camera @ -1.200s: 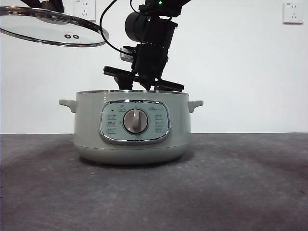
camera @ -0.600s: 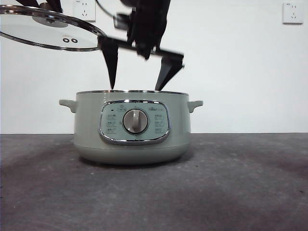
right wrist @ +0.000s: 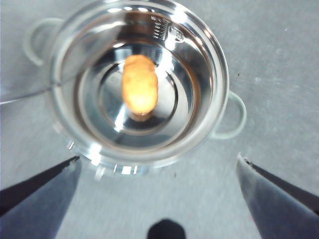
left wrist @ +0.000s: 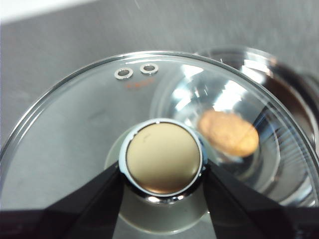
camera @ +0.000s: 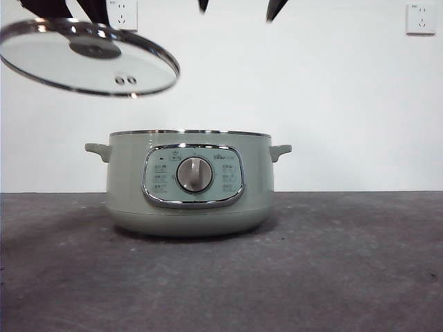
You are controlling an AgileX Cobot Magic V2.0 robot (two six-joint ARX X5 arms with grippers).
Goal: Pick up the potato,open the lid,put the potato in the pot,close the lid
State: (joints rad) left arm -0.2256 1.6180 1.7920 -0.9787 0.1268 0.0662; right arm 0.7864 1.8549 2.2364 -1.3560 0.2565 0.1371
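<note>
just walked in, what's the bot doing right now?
The potato lies in the open pot. The left gripper is shut on the lid by its knob, holding it tilted in the air up and to one side of the pot. The right gripper is open and empty, high above the pot. Closing the lid is what's left.

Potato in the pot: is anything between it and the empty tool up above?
No, only bare air lies between the open right tool and the potato inside the pot, as the right wrist view shows.
</note>
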